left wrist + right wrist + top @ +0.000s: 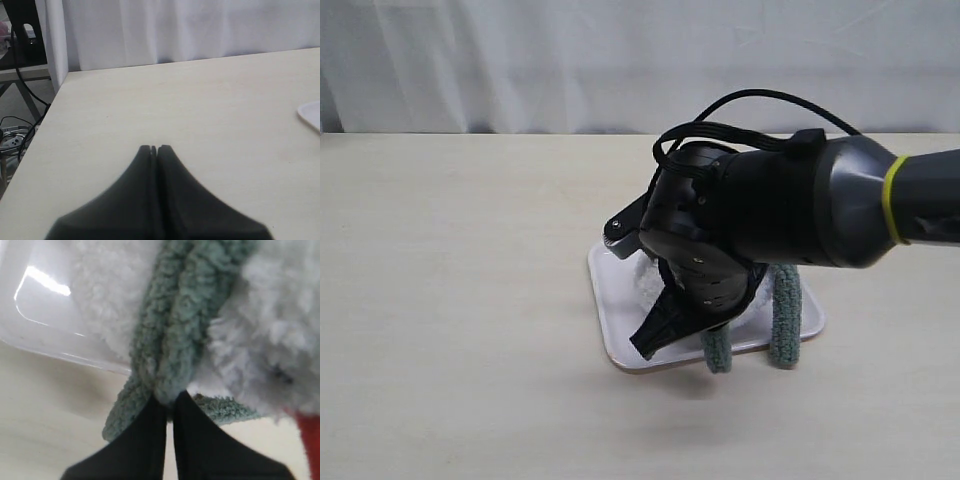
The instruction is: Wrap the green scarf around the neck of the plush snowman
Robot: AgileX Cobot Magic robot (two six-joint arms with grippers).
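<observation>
The plush snowman (pixel 280 325) lies in the white tray (pixel 35 320), with the green scarf (pixel 175 330) running across the dip between its two fluffy balls. My right gripper (pixel 169 401) is shut on a fold of the scarf at the tray's edge. In the exterior view the right arm covers most of the snowman (pixel 642 278); two scarf (pixel 785 318) ends hang over the tray (pixel 612 325) front, beside the right gripper (pixel 655 335). My left gripper (pixel 154 148) is shut on nothing, hovering over bare table away from the tray.
A red-orange patch (pixel 311 440) shows beside the snowman's fluff. The tray corner (pixel 312 112) peeks in at the edge of the left wrist view. Table edge, cables and a curtain lie beyond the left gripper.
</observation>
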